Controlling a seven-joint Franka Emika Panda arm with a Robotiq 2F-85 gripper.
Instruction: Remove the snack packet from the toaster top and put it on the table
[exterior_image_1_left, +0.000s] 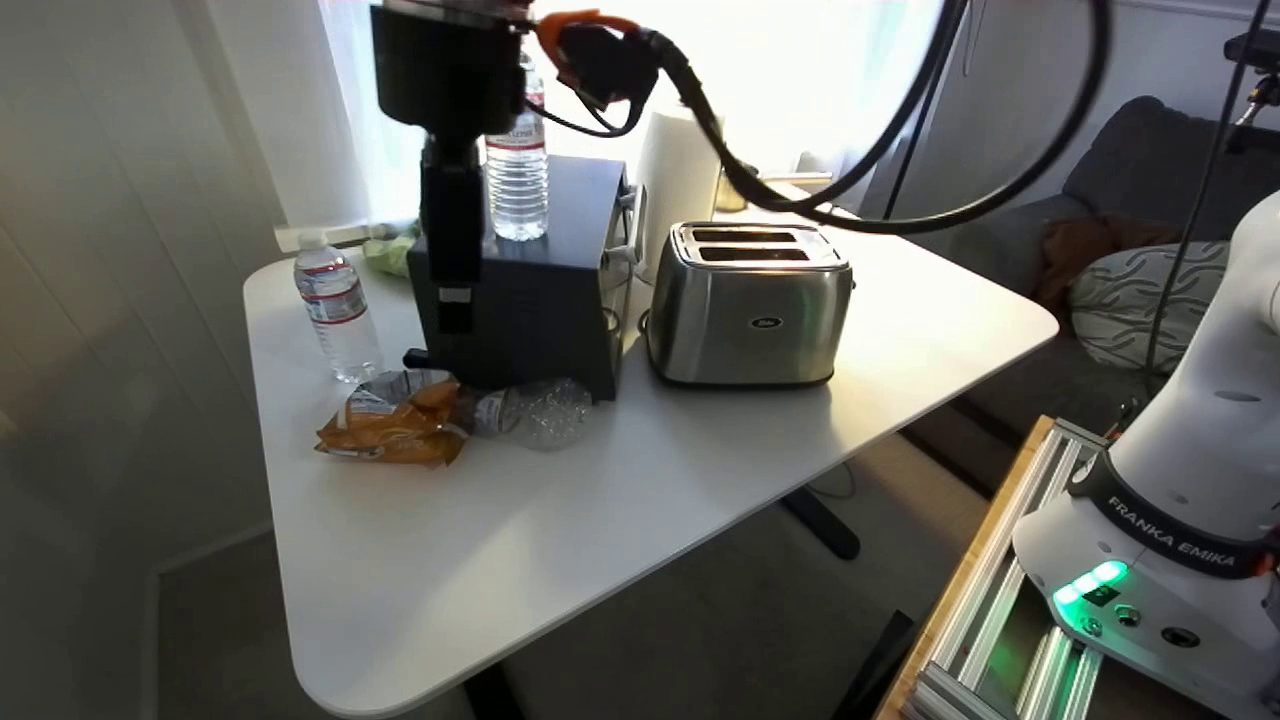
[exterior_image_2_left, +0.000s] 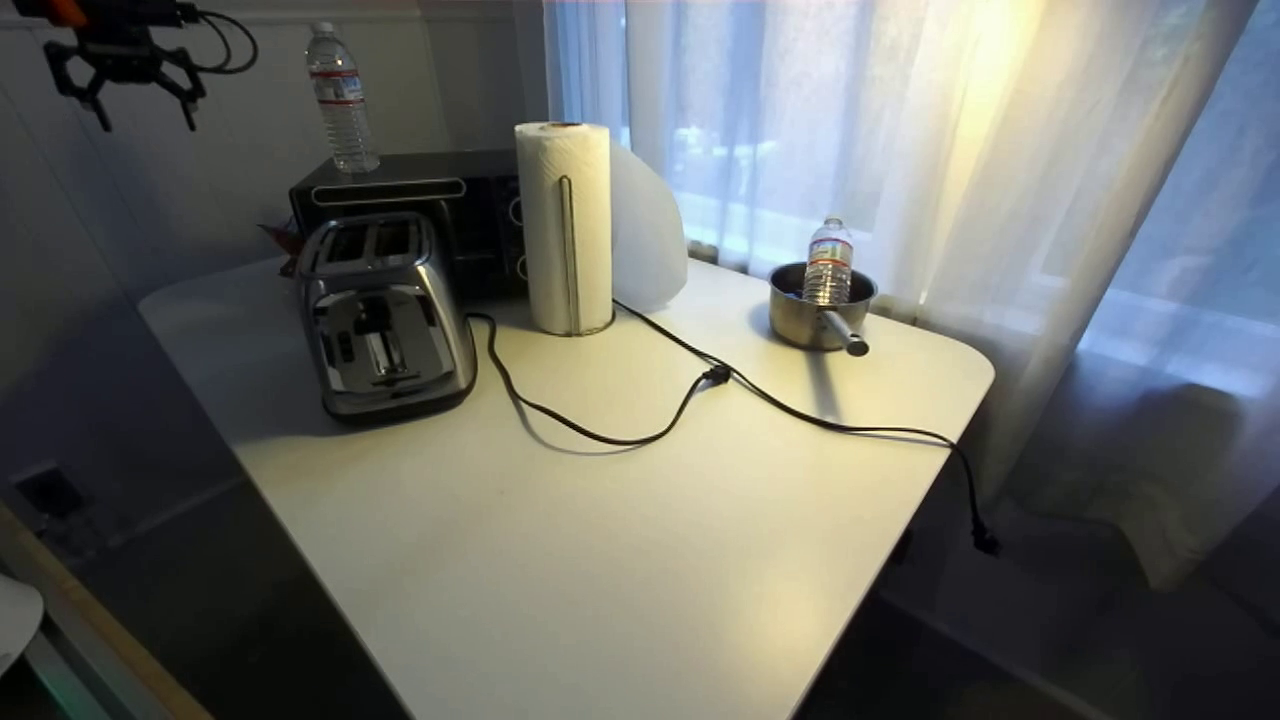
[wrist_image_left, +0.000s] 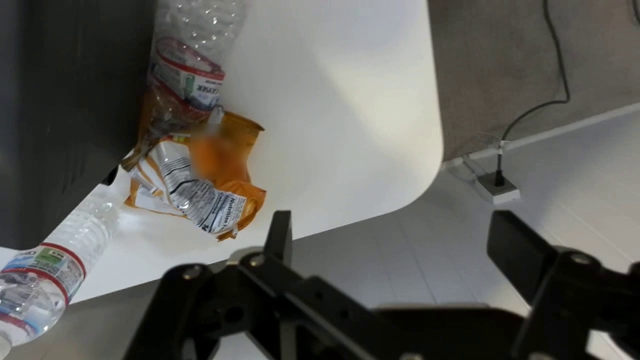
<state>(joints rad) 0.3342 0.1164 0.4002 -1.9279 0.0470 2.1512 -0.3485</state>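
The snack packet (exterior_image_1_left: 395, 430), crinkled brown-orange foil, lies on the white table (exterior_image_1_left: 560, 540) in front of the black box. It also shows in the wrist view (wrist_image_left: 205, 192), left of the fingers. The silver toaster (exterior_image_1_left: 765, 315) stands on the table with its two slots uncovered; it shows also in an exterior view (exterior_image_2_left: 390, 330). My gripper (exterior_image_2_left: 148, 128) is raised high above the table, fingers wide apart and empty. In the wrist view the gap between the fingertips (wrist_image_left: 390, 220) lies over the table edge and the wall beyond. The gripper (exterior_image_1_left: 456, 312) does not touch the packet.
A large black box (exterior_image_1_left: 520, 320) stands beside the toaster with a water bottle (exterior_image_1_left: 518, 185) on top. Another bottle (exterior_image_1_left: 337, 310) stands near the table edge. A clear bottle (wrist_image_left: 192, 65) lies against the packet. Paper towels (exterior_image_2_left: 560, 230), a pot (exterior_image_2_left: 805, 320) and a cord (exterior_image_2_left: 600, 437) are on the table.
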